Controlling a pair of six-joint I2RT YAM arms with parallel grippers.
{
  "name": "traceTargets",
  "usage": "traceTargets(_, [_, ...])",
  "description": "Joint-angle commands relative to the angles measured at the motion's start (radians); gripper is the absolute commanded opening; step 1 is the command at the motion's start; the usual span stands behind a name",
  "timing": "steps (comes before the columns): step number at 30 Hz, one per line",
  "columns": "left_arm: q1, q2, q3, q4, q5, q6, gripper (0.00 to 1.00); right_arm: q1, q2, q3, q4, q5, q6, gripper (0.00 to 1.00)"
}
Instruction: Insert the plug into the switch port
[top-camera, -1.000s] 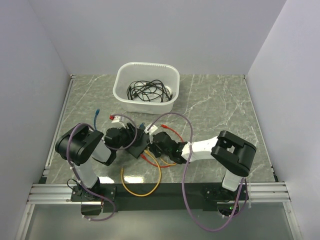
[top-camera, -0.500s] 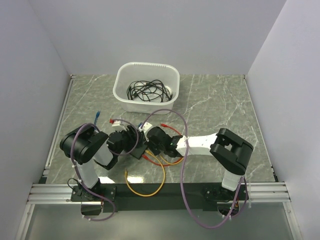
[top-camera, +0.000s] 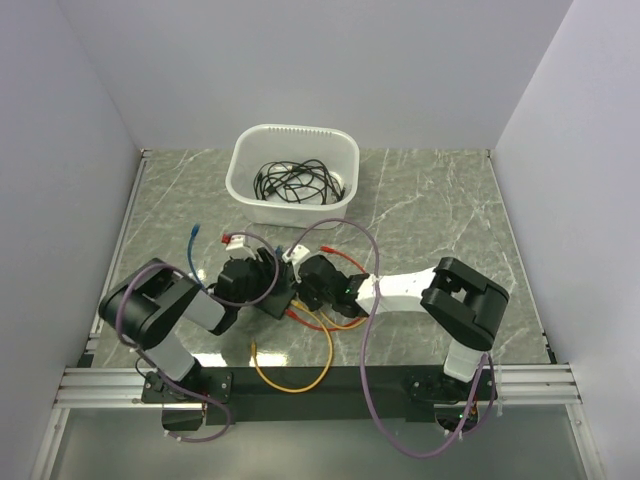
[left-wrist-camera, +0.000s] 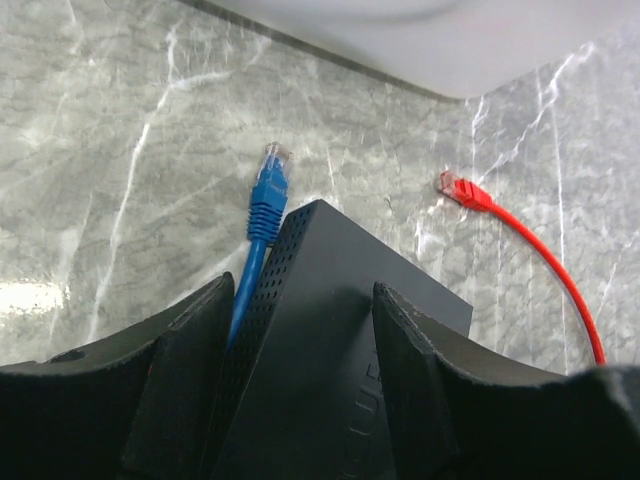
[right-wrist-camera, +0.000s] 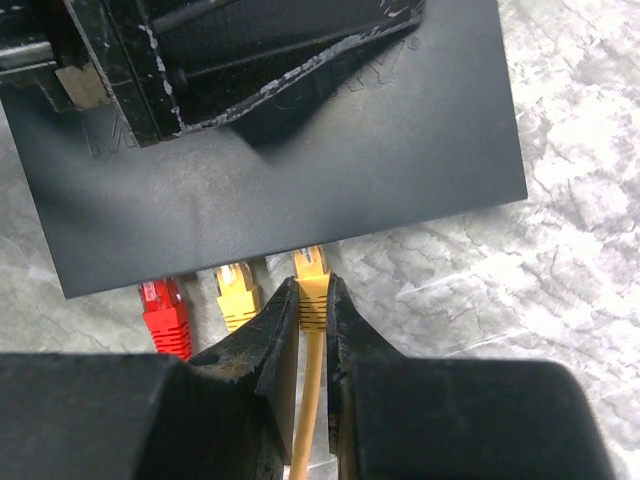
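Plug (right-wrist-camera: 311, 262), the yellow one, is pinched between the fingers (right-wrist-camera: 270, 340) of the right gripper (right-wrist-camera: 312, 292), its tip right at the long edge of the switch (right-wrist-camera: 300, 170) (whether it is inside a port I cannot tell), just beside a second yellow plug (right-wrist-camera: 237, 295) and a red plug (right-wrist-camera: 165, 305) along that same edge. The left gripper (left-wrist-camera: 300, 300) is opening at the switch from the opposite side, toward the near edge of the counter (top-camera: 440, 200), with a blue plug (left-wrist-camera: 270, 185) lying loose beside it and the white tub (top-camera: 243, 170) of black cables (top-camera: 295, 182) well behind.
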Motion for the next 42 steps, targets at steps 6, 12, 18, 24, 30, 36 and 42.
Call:
traceTargets(6, [-0.118, -0.135, 0.079, -0.608, 0.178, -0.065, 0.67, -0.006, -0.022, -0.028, 0.332, 0.1, 0.17, 0.02])
traceTargets(12, [-0.095, -0.249, 0.114, -0.756, 0.141, -0.057, 0.73, -0.006, -0.086, -0.07, 0.275, 0.181, 0.236, 0.34])
traceTargets(18, [-0.065, -0.353, 0.139, -0.851, 0.141, -0.061, 0.77, -0.003, -0.122, -0.067, 0.223, 0.221, 0.243, 0.47])
traceTargets(24, [-0.003, -0.431, 0.179, -0.941, 0.12, -0.052, 0.81, 0.026, -0.149, -0.068, 0.186, 0.25, 0.246, 0.55])
traceTargets(30, [0.06, -0.454, 0.235, -0.992, 0.129, -0.02, 0.86, 0.048, -0.194, -0.079, 0.136, 0.275, 0.271, 0.62])
traceTargets(36, [0.098, -0.363, 0.309, -0.972, 0.185, 0.026, 0.86, 0.063, -0.211, -0.104, 0.129, 0.261, 0.302, 0.62])
traceTargets(42, [0.098, -0.255, 0.341, -0.917, 0.245, 0.012, 0.84, 0.074, -0.266, -0.153, 0.123, 0.284, 0.351, 0.62])
